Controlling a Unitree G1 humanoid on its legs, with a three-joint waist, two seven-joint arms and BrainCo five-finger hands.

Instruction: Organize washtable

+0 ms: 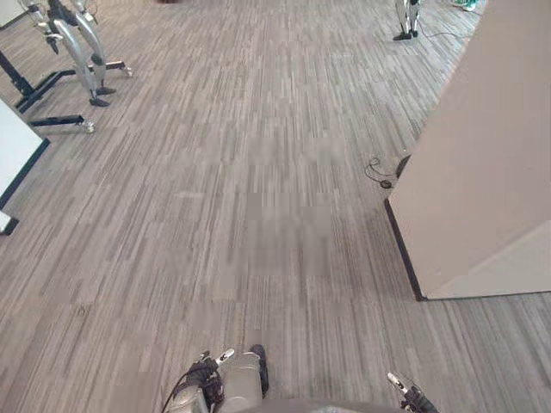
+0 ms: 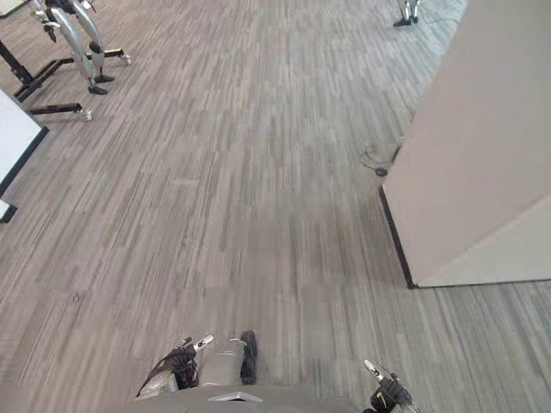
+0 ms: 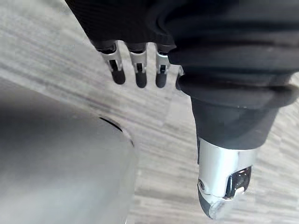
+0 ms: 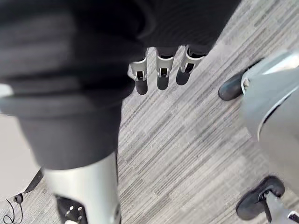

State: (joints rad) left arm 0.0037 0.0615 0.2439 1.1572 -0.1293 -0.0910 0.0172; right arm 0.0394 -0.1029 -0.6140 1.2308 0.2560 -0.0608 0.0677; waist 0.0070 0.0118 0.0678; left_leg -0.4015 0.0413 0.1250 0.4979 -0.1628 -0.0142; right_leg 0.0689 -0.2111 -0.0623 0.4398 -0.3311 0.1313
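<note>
hanging over the striped floor (image 1: 258,172), the left hand (image 3: 140,70) and right hand (image 4: 161,70) are held with fingers slack, nothing grasped; a beige wall (image 1: 491,155) is seen nearby.

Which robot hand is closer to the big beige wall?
Right. The right hand hangs on the same side as the beige wall, which stands ahead of it. The left hand hangs on the other side, farther away from the wall.
</note>
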